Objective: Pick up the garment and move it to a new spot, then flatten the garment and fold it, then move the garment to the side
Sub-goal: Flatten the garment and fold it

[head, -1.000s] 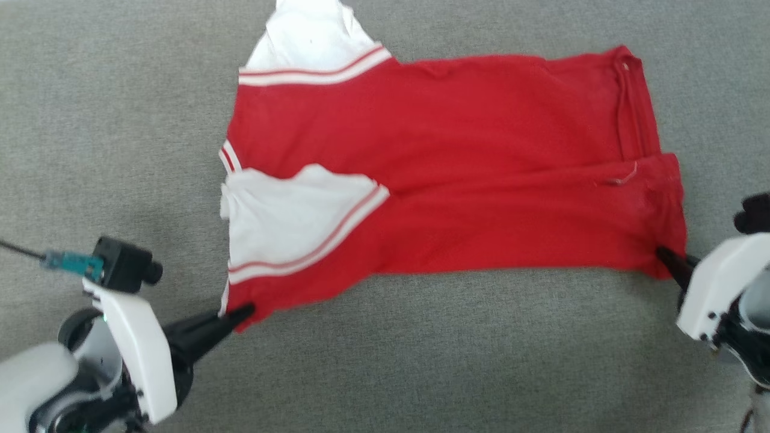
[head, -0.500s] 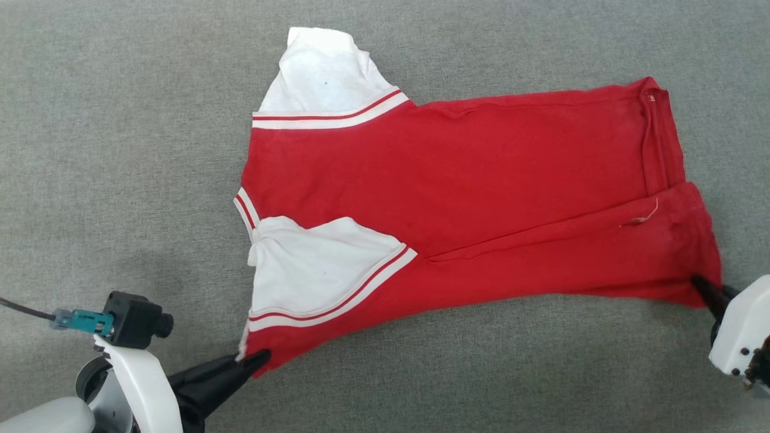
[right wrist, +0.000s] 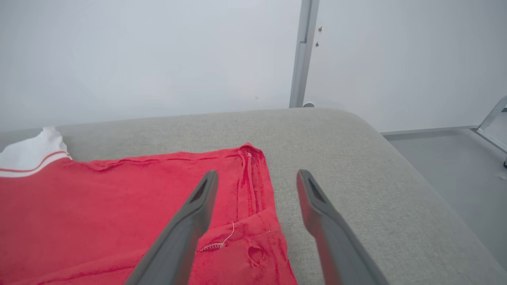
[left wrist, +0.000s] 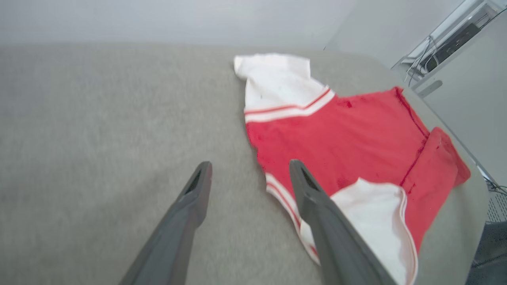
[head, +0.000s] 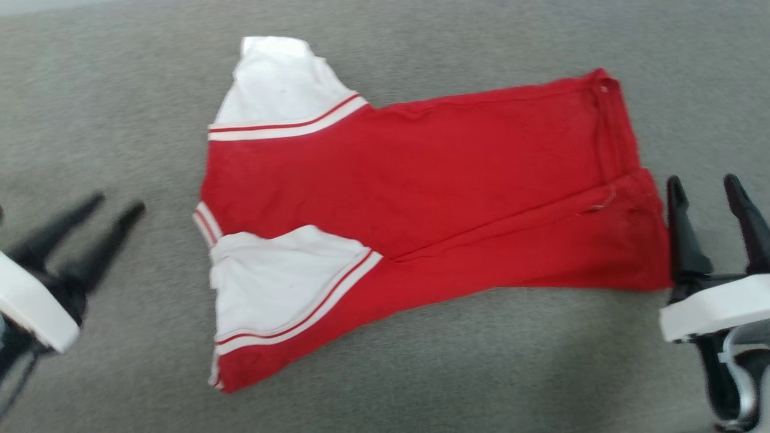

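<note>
My left pincer [head: 117, 203] and right pincer [head: 702, 180] have just let go of the shirt's [head: 421, 198] near corners and now stand wide open and empty, the right just beside the hem, the left farther off. The shirt lies half-folded lengthwise on the grey bench [head: 120, 90], so I judge this fold set and the next one due. I can read no lettering, brand or label on it

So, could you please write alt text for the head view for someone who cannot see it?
A red garment with white sleeves lies partly folded on a grey surface. The left gripper and right gripper stand open beside it, empty.
</note>
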Controlling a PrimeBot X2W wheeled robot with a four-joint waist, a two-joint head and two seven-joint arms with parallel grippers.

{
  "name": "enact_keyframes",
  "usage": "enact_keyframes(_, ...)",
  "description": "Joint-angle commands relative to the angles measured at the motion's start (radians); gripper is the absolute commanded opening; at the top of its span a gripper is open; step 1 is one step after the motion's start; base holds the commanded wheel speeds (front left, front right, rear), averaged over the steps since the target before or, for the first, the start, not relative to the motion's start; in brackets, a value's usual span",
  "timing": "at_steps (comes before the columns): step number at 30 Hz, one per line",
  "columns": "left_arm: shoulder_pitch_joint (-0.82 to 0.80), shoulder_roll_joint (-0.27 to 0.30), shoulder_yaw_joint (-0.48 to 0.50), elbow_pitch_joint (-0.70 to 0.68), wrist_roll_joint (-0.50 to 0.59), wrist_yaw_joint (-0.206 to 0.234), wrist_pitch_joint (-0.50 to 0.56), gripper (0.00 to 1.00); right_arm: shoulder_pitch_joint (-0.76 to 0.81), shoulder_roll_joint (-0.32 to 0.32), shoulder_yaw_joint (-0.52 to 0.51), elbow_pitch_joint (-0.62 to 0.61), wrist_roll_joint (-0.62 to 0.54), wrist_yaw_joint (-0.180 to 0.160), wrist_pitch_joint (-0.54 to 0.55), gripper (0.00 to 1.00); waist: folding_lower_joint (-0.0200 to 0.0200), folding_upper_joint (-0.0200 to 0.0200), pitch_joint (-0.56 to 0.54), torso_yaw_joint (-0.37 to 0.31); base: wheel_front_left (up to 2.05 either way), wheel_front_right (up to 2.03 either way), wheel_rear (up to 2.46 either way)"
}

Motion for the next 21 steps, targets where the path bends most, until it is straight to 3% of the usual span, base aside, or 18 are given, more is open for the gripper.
enact_keyframes(1,-0.022,-0.006,0.015,0.003,-0.002,0.002,-0.005,1.00,0.004,0.007,0.010,0.001,0.005,0.000,-0.031,1.00,0.0000,0.0000,0.004,-0.034,0.00,0.00,0.00)
enact_keyframes(6,-0.108,-0.005,0.085,0.096,0.009,0.002,-0.003,1.00,0.033,0.022,0.091,0.043,0.041,0.000,-0.227,1.00,0.0000,0.0000,0.017,-0.139,0.00,0.00,0.00)
enact_keyframes(9,-0.169,-0.010,0.090,0.142,0.016,0.002,0.066,1.00,0.052,0.021,0.135,0.076,0.077,0.000,-0.303,1.00,0.0000,0.0000,0.024,-0.205,0.00,0.00,0.00)
enact_keyframes(14,-0.269,-0.040,0.069,0.193,-0.039,0.002,0.284,1.00,0.078,0.022,0.173,0.114,0.124,0.000,-0.361,1.00,0.0000,0.0000,0.038,-0.291,0.00,0.00,0.00)
enact_keyframes(21,-0.394,-0.005,0.011,0.313,-0.007,0.002,0.609,1.00,0.090,0.022,0.212,0.142,0.167,0.000,-0.397,1.00,0.0000,0.0000,0.082,-0.372,0.00,0.00,0.00)
